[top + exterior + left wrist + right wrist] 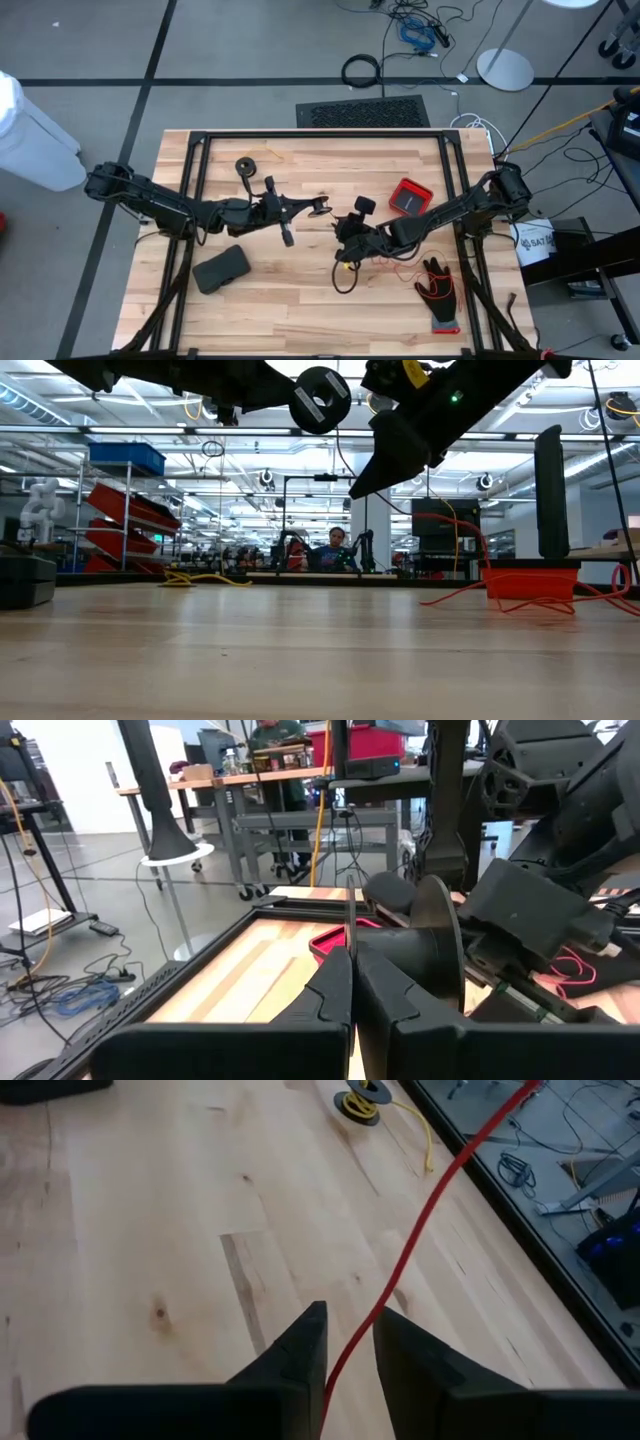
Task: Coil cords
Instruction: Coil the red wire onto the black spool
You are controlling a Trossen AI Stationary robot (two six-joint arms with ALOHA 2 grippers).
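Right gripper [348,1342] pinches red cord [420,1230] above wooden table [150,1230].

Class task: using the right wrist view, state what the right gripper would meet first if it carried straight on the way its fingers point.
Probably the bare wooden table top. The right gripper angles down at it, the thin red cord between its fingers. The small black spool of yellow cord lies farther on; depth is unclear.
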